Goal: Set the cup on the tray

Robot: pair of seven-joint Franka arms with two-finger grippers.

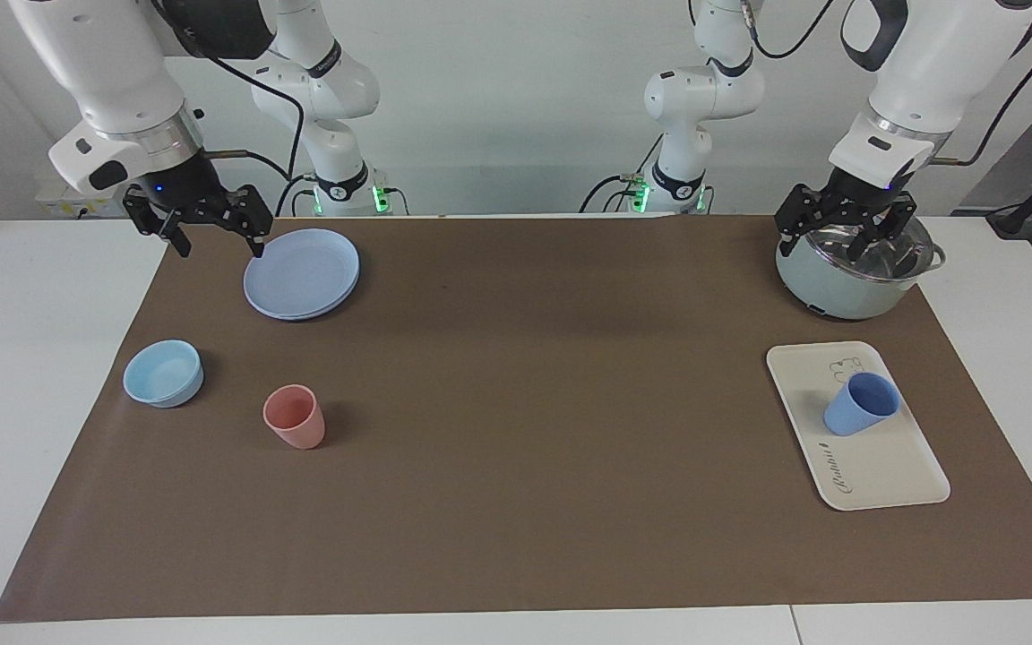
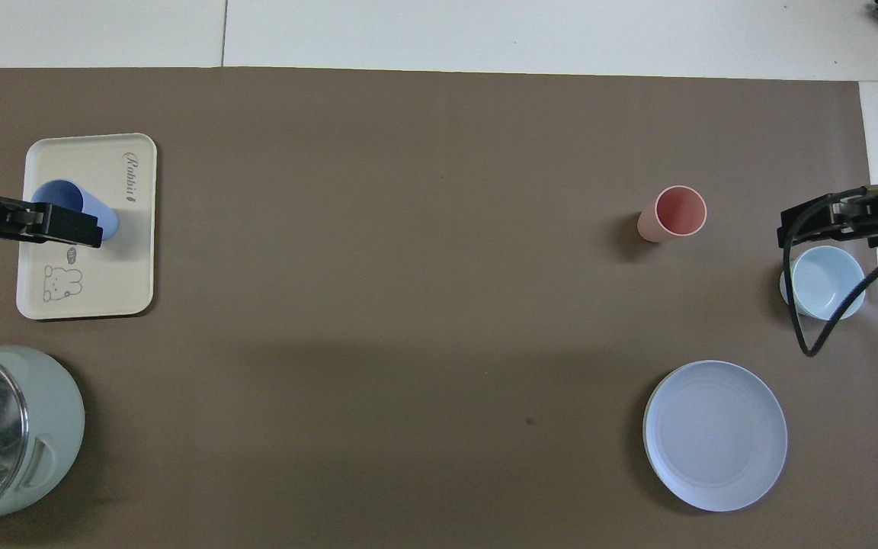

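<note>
Periwinkle plastic cup [image 1: 862, 404] is sitting upright on the tray [image 1: 883, 466], looking light, stiff and slippery, best pinched across its rim, while the left gripper [image 1: 846, 235] over the pot [image 1: 838, 287] and the waiting right gripper [image 1: 216, 240] are both hanging with fingers spread.

Mat [image 1: 525, 430] [image 2: 408, 305]: brown, spread over most of the white table [image 1: 32, 358] [image 2: 485, 30].
Pink cup [image 1: 294, 417] [image 2: 673, 214]: upright on the mat, toward the right arm's end.
Bowl [image 1: 163, 373] [image 2: 822, 281]: light blue, beside the pink cup, closer to the mat's edge at that end.
Plates [image 1: 302, 273] [image 2: 715, 435]: round, blue, stacked, nearer to the robots than the pink cup.
Pot [image 1: 856, 269] [image 2: 4, 435]: pale green with a shiny metal inside, covered by a clear glass lid, at the left arm's end, near the robots.
</note>
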